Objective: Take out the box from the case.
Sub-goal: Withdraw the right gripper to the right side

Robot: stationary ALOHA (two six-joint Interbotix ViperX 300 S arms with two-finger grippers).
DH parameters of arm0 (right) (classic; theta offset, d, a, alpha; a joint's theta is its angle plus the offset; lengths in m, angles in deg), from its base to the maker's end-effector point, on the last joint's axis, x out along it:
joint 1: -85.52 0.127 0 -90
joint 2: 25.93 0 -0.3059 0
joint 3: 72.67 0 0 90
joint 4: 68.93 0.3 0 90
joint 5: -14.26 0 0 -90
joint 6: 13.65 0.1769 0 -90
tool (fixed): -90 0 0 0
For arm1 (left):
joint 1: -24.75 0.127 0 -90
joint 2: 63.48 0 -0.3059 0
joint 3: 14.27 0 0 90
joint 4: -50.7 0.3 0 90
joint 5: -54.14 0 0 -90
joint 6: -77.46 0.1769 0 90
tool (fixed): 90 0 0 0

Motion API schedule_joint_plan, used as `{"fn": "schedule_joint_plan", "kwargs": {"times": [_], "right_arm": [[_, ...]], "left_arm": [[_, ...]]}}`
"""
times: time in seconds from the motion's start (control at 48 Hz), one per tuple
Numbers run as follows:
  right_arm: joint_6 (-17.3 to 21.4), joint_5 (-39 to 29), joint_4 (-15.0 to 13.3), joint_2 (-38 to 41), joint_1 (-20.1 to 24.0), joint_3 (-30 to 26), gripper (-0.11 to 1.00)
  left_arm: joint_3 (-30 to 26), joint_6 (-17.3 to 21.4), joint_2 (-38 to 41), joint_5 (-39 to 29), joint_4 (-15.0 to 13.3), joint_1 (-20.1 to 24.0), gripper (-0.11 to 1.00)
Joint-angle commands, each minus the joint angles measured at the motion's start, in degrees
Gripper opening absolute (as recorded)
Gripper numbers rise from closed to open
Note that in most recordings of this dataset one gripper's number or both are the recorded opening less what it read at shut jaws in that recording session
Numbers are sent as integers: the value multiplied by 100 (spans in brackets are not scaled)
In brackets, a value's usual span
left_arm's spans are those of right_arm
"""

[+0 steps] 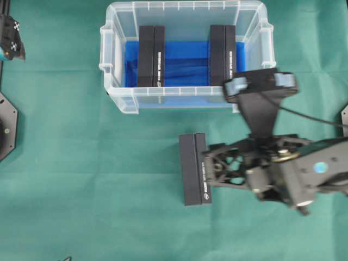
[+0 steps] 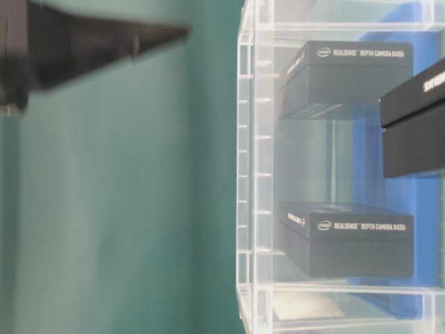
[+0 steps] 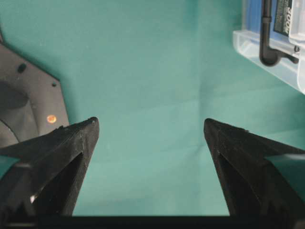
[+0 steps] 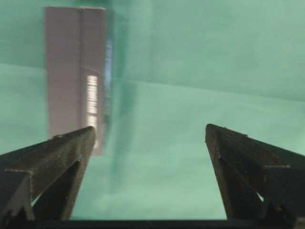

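Note:
The case is a clear plastic bin at the top middle, with a blue cloth on its bottom. Two black boxes stand inside it, one at the left and one at the right; both show through the wall in the table-level view. A third black box stands on its narrow side on the green cloth in front of the case. My right gripper is open at that box's right edge, with nothing between its fingers. The box shows ahead and to the left. My left gripper is open over bare cloth at the far left.
A green cloth covers the table. A black base plate sits at the left edge. Part of the right arm hangs over the case's front right corner. A corner of the case shows at the upper right of the left wrist view.

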Motion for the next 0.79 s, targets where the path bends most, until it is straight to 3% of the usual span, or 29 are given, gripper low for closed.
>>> {"fn": "schedule_joint_plan", "kwargs": {"times": [0.0,0.354,0.771], "right_arm": [[105,-18,18,-396,97,211,93],[615,-35,88,-1371,422,1257,93],[536,-9,53,-1837,299,1767,93]], "left_arm": [[-62,9,9,18,18,-9,96],[-62,0,9,9,-9,-114,96],[-62,0,9,18,-9,-123,96]]}}
